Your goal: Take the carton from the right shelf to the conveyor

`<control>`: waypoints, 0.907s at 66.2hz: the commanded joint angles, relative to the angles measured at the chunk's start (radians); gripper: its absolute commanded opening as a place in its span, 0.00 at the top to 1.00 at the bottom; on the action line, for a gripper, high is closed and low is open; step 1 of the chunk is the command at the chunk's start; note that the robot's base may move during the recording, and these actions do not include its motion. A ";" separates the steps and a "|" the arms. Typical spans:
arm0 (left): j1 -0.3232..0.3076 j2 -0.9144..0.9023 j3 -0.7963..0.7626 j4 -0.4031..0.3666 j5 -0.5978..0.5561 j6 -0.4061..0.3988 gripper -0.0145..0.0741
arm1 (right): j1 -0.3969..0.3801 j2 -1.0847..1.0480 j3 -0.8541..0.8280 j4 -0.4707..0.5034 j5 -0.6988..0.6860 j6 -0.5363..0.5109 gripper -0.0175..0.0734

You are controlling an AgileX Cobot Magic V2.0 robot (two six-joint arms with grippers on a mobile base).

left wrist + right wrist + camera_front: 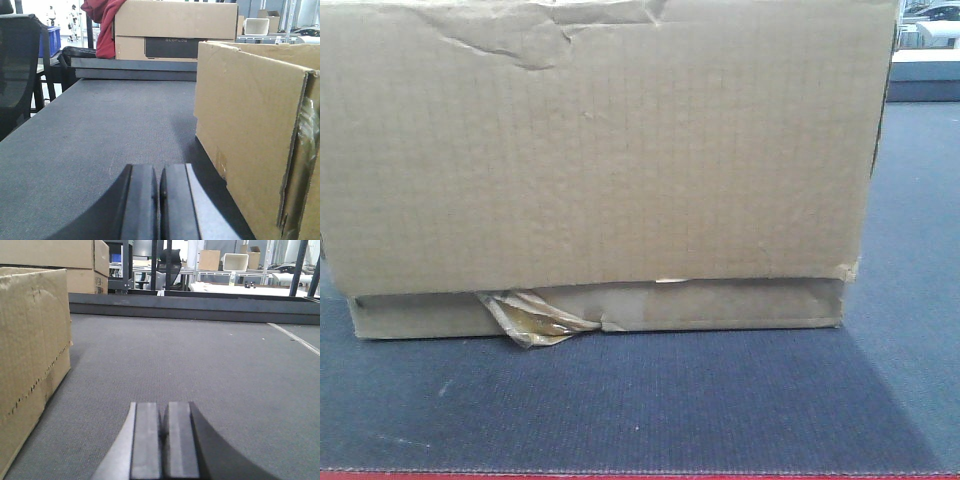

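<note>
A large brown carton (pixel 600 150) with a dented top and torn tape at its lower edge stands on the grey conveyor belt (pixel 640 400), filling the front view. In the left wrist view the carton (pixel 250 125) is to the right of my left gripper (pixel 159 172), which is shut and empty just above the belt. In the right wrist view the carton (pixel 30 350) is to the left of my right gripper (pixel 164 410), also shut and empty. Neither gripper touches the carton.
A second carton (pixel 175 30) with a red cloth (pixel 102 25) on it stands past the belt's far edge. A black chair (pixel 20 70) is at the left. A dark rail (pixel 200 307) borders the belt, with shelves and boxes behind it.
</note>
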 commanded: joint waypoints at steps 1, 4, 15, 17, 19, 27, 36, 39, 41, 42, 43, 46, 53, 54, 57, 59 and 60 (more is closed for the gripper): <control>0.001 -0.006 -0.001 -0.007 -0.012 0.002 0.82 | -0.001 -0.007 -0.001 0.003 -0.025 -0.005 0.89; 0.001 -0.006 -0.001 -0.007 -0.012 0.002 0.82 | -0.001 -0.007 -0.001 0.003 -0.025 -0.005 0.89; 0.001 -0.006 -0.001 -0.007 -0.012 0.002 0.82 | -0.001 -0.007 -0.001 0.003 -0.025 -0.005 0.89; 0.001 -0.006 -0.001 -0.007 -0.012 0.002 0.82 | -0.001 -0.007 -0.001 0.003 -0.025 -0.005 0.89; 0.001 -0.006 -0.001 -0.007 -0.012 0.002 0.82 | -0.001 -0.007 -0.001 0.003 -0.025 -0.005 0.89; 0.001 -0.006 -0.001 -0.007 -0.012 0.002 0.82 | -0.001 -0.007 -0.001 0.003 -0.025 -0.005 0.89; 0.001 -0.006 -0.001 -0.007 -0.012 0.002 0.82 | -0.001 -0.007 -0.001 0.003 -0.025 -0.005 0.89; 0.001 -0.006 -0.001 -0.007 -0.012 0.002 0.82 | -0.001 -0.007 -0.001 0.003 -0.025 -0.005 0.89; 0.001 -0.006 -0.001 -0.007 -0.012 0.002 0.82 | -0.001 -0.007 -0.001 0.003 -0.025 -0.005 0.89; 0.001 -0.006 -0.001 -0.007 -0.012 0.002 0.82 | -0.001 -0.007 -0.001 0.003 -0.025 -0.005 0.89; 0.001 -0.006 -0.001 -0.007 -0.012 0.002 0.82 | -0.001 -0.007 -0.001 0.003 -0.025 -0.005 0.89; 0.001 -0.006 -0.001 -0.007 -0.012 0.002 0.82 | -0.001 -0.007 -0.001 0.003 -0.025 -0.005 0.89; 0.001 -0.006 -0.001 -0.007 -0.012 0.002 0.82 | -0.001 -0.007 -0.001 0.003 -0.025 -0.005 0.89; 0.001 -0.006 -0.001 -0.007 -0.012 0.002 0.82 | -0.001 -0.007 -0.001 0.003 -0.025 -0.005 0.89; 0.001 -0.006 -0.001 -0.007 -0.012 0.002 0.82 | -0.001 -0.007 -0.001 0.003 -0.025 -0.005 0.89; 0.001 -0.006 -0.001 -0.007 -0.012 0.002 0.82 | -0.001 -0.007 -0.001 0.003 -0.025 -0.005 0.89; 0.001 -0.006 -0.001 -0.007 -0.012 0.002 0.82 | -0.001 -0.007 -0.001 0.003 -0.025 -0.005 0.89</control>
